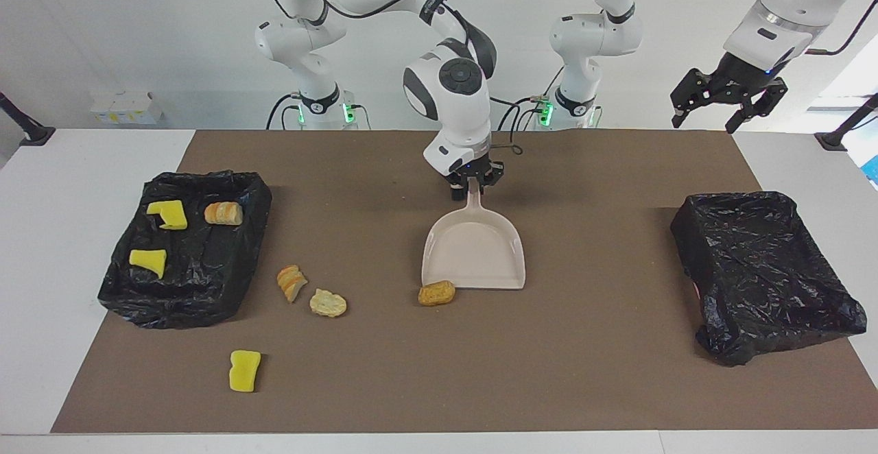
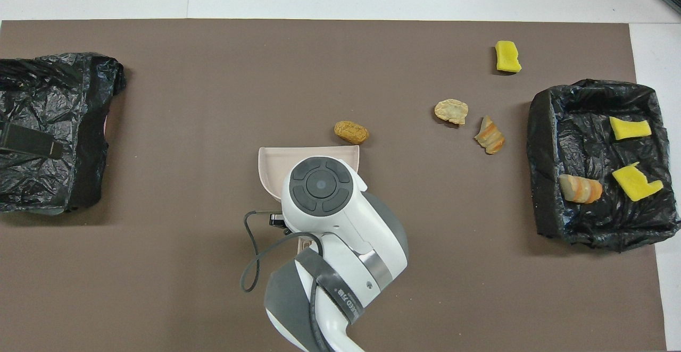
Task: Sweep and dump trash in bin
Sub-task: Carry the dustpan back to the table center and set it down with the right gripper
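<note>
Four scraps lie loose on the mat, and the orange bread chunk [image 1: 437, 293] matters most: it sits just off the dustpan [image 1: 475, 252] lip, at the corner toward the right arm's end, touching or nearly so, not inside. The right gripper [image 1: 472, 186] is clamped on the dustpan's handle, so it is plainly the nearer arm. The pan's long axis runs away from the robots, mouth leading. Past that corner lie a pale bread chunk [image 1: 328, 302], a striped bread slice [image 1: 292, 282] and a yellow sponge piece [image 1: 244, 370], then the black-lined bin [image 1: 226, 289] holding three scraps. Bare mat surrounds the pan. The left gripper [image 1: 727, 101] waits, fingers spread, above a second bin [image 1: 761, 269].
</note>
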Robot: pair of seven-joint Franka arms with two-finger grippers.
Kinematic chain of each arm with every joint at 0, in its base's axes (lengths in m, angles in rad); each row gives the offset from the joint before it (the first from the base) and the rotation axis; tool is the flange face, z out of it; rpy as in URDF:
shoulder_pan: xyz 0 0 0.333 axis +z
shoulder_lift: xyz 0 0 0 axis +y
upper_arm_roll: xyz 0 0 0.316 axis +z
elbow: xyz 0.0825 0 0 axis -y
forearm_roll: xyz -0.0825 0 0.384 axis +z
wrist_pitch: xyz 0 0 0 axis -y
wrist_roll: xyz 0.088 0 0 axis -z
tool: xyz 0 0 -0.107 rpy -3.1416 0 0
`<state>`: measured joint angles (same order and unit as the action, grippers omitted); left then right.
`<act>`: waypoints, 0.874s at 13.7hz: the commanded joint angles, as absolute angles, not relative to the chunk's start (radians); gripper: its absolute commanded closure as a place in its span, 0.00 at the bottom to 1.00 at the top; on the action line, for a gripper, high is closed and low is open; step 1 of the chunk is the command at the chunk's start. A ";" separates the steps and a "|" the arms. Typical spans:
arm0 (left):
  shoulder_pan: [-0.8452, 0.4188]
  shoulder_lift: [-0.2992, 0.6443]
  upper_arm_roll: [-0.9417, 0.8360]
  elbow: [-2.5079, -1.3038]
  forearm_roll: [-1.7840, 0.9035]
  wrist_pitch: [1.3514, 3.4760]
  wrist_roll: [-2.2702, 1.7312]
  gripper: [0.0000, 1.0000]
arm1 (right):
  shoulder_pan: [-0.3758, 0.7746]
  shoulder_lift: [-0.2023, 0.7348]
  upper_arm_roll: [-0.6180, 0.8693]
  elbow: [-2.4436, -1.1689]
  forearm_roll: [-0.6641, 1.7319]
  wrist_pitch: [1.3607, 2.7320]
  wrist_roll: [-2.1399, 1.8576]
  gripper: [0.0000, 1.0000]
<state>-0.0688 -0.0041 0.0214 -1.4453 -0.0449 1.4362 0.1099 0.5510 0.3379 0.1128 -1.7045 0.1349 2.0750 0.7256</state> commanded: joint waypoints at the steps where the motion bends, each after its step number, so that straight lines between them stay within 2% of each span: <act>1: -0.057 -0.031 0.012 -1.476 -0.029 1.445 0.118 0.00 | 0.531 0.391 0.121 -1.703 0.114 2.179 0.690 1.00; 4: -0.057 -0.031 0.012 -1.476 -0.029 1.445 0.118 0.00 | 0.525 0.416 0.121 -1.703 0.072 2.206 0.634 0.98; 5: -0.057 -0.031 0.012 -1.476 -0.031 1.445 0.118 0.00 | 0.522 0.416 0.121 -1.703 0.072 2.203 0.629 0.57; 6: -0.057 -0.031 0.012 -1.476 -0.031 1.445 0.118 0.00 | 0.522 0.416 0.121 -1.701 0.069 2.201 0.629 0.01; 9: -0.057 -0.031 0.012 -1.476 -0.029 1.445 0.118 0.00 | 0.528 0.399 0.121 -1.697 0.064 2.188 0.626 0.00; 12: -0.057 -0.031 0.012 -1.476 -0.031 1.445 0.118 0.00 | 0.509 0.342 0.123 -1.697 0.083 2.106 0.626 0.00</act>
<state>-0.0688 -0.0041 0.0214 -1.4453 -0.0449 1.4362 0.1099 0.5333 0.3910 0.1152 -1.6902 0.0794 2.1602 0.6444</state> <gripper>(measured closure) 0.000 0.000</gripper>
